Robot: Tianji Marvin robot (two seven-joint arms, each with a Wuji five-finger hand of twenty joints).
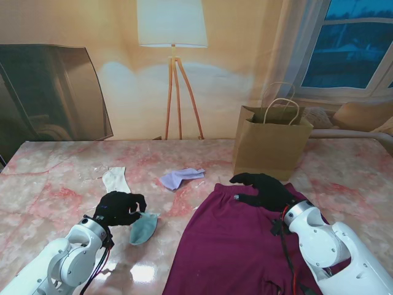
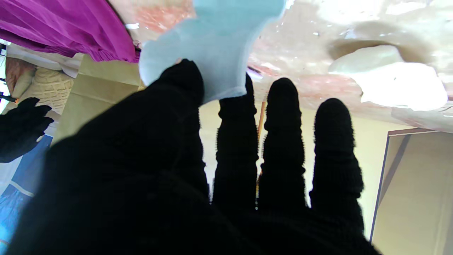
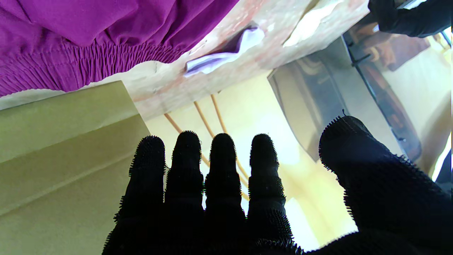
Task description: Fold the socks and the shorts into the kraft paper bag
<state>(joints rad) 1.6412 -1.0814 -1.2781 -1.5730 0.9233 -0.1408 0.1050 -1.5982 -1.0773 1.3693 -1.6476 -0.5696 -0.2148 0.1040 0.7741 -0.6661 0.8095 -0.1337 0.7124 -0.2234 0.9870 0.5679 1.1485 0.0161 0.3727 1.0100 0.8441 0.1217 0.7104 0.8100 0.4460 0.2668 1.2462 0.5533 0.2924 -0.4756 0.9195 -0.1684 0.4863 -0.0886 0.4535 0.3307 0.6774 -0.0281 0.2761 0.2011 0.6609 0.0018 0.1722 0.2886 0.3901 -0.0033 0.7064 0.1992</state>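
The kraft paper bag (image 1: 270, 146) stands upright and open-mouthed on the pink marbled table (image 1: 55, 178), its handles up, and everything else is placed from it. Just in front of the bag, nearer to me, the magenta shorts (image 1: 230, 246) lie spread flat, their elastic waistband toward the bag's base. The right hand (image 1: 264, 190) hovers over that waistband edge right beside the bag, palm down; in the right wrist view its four fingers (image 3: 223, 166) lie straight and close together with the thumb held apart, gripping nothing. To the left of the bag a crumpled lavender sock (image 1: 180, 177) lies on the table, and farther left a white sock (image 1: 115, 180) lies stretched out. Farthest from the bag, left of the shorts and nearer to me, the left hand (image 1: 118, 208) pinches the edge of a light blue sock (image 1: 143, 228) between thumb and index finger, as the left wrist view shows (image 2: 212, 46), with the other fingers extended and slightly apart; the sock's far end rests on the table
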